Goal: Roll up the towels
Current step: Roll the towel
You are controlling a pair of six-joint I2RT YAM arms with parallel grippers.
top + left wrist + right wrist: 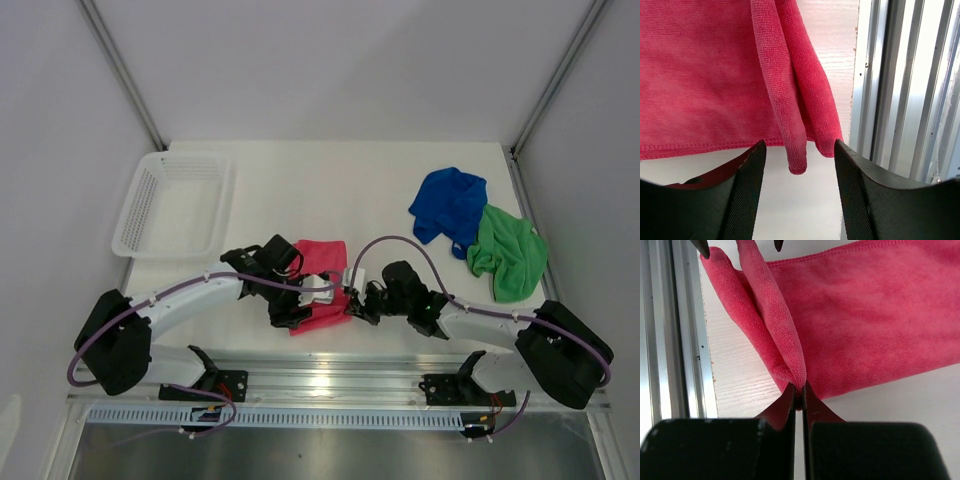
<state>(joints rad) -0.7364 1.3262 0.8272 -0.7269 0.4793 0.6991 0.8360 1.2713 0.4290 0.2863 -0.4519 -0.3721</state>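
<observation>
The right gripper (801, 390) is clamped on a raised fold of the pink towel (322, 258) at its near right edge. The left gripper (800, 150) has its jaws apart; the fold's other end lies between them, touching neither. The fold's ridge runs left to right between the grippers, beside the aluminium rail (900, 100). The pink towel lies at the near centre of the table (300, 190), long axis near to far. The blue towel (450, 203) and green towel (510, 252) lie crumpled at far right, touching.
</observation>
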